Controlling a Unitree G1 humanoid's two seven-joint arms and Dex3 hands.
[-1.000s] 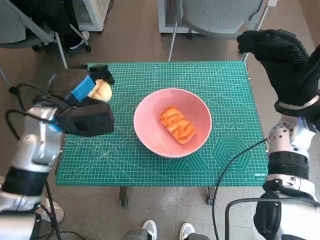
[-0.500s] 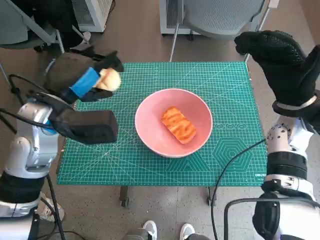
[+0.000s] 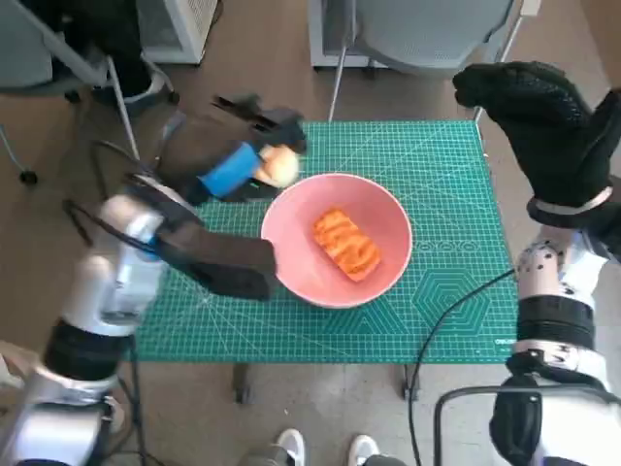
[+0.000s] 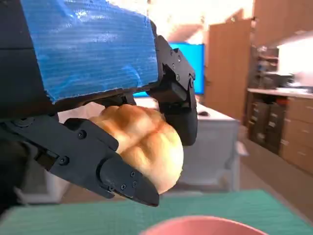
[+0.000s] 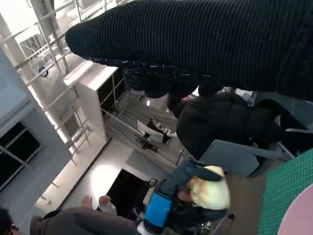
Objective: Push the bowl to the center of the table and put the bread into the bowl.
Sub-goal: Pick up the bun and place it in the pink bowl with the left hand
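A pink bowl point(image 3: 388, 218) stands near the middle of the green mat point(image 3: 446, 165), with an orange striped piece of bread point(image 3: 345, 242) lying inside it. My left hand point(image 3: 233, 160) holds a pale round bread roll point(image 3: 279, 166) in the air just beyond the bowl's far left rim. In the left wrist view the roll point(image 4: 146, 142) sits between the black fingers point(image 4: 105, 166), above the bowl's pink rim point(image 4: 195, 226). My right hand point(image 3: 543, 121) hovers raised over the mat's far right corner, holding nothing. The right wrist view shows the roll point(image 5: 210, 192) and the left hand point(image 5: 161, 208).
A grey chair point(image 3: 427, 34) stands behind the table. Another chair point(image 3: 58, 58) and a white cabinet point(image 3: 179, 24) stand at the far left. Feet of a person point(image 3: 325, 449) show at the table's near edge. Cables point(image 3: 456, 320) hang by my right arm.
My left hand has carried the roll rightwards from the mat's far left corner to the bowl's far left rim. The right hand has hardly moved.
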